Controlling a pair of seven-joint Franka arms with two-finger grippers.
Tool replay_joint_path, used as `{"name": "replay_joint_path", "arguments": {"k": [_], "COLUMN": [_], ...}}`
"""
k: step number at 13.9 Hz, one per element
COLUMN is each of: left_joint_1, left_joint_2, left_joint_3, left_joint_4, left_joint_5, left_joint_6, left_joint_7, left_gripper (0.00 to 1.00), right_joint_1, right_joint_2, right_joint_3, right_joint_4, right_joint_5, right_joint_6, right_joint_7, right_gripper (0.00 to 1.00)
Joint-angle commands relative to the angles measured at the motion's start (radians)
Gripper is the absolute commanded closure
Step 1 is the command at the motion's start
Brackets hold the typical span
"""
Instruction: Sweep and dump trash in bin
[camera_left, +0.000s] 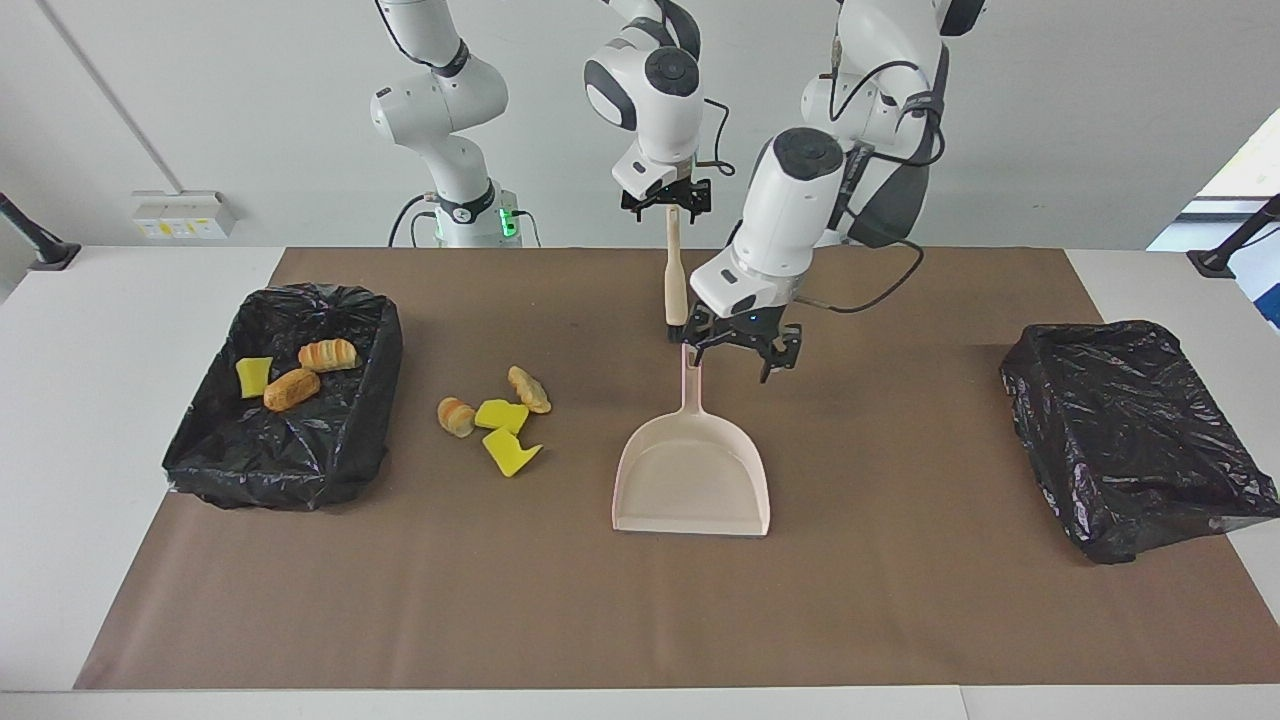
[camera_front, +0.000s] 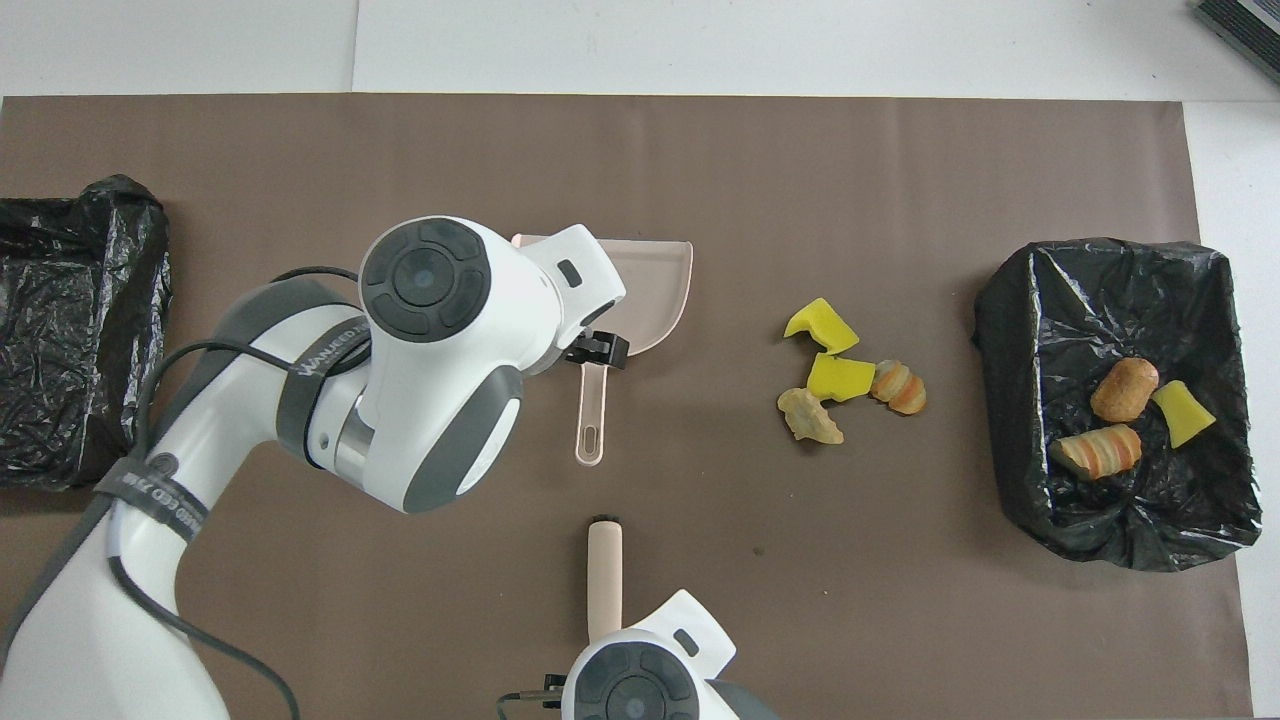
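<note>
- Right gripper is open above the brush, which lies on the table.
- Left gripper, fingers apart, is over the dustpan handle.
- Four trash scraps lie beside the bin.
</note>
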Motion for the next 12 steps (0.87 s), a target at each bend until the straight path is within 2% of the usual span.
{"name": "replay_joint_path", "arguments": {"k": [1, 3, 5, 9, 10, 11, 12], "left_joint_1": [-0.039, -0.041, -0.044, -0.044, -0.047, -0.050, -0.049], "left_joint_2": [0.052, 0.056, 0.050, 0.085, 0.090, 0.089, 0.088], "left_joint_3": [0.017, 0.017, 0.019, 0.016, 0.016, 0.016, 0.016], "left_joint_4": [-0.012, -0.031, -0.096, -0.102, -0.108, -0.110, -0.107], "left_joint_5": [0.012, 0.012, 0.012, 0.012, 0.012, 0.012, 0.012], "left_joint_6": [0.064, 0.069, 0.089, 0.140, 0.141, 0.144, 0.146], "left_joint_7": [-0.029, -0.040, -0.058, -0.077, -0.077, -0.078, -0.078], "left_gripper": [0.00, 0.00, 0.00, 0.00, 0.04, 0.08, 0.23], "right_joint_1": [0.014, 0.038, 0.066, 0.071, 0.071, 0.071, 0.071], "right_joint_2": [-0.008, 0.018, 0.037, 0.043, 0.048, 0.048, 0.048], "right_joint_3": [-0.006, -0.004, -0.006, -0.004, -0.004, -0.006, -0.004], "right_joint_4": [-0.076, -0.098, -0.111, -0.163, -0.167, -0.167, -0.167], "right_joint_5": [0.063, 0.090, 0.090, 0.090, 0.090, 0.090, 0.090], "right_joint_6": [0.113, 0.193, 0.235, 0.300, 0.304, 0.304, 0.307], "right_joint_7": [0.015, 0.035, 0.058, 0.054, 0.054, 0.055, 0.055], "right_gripper": [0.00, 0.00, 0.00, 0.00, 0.00, 0.05, 0.18]}}
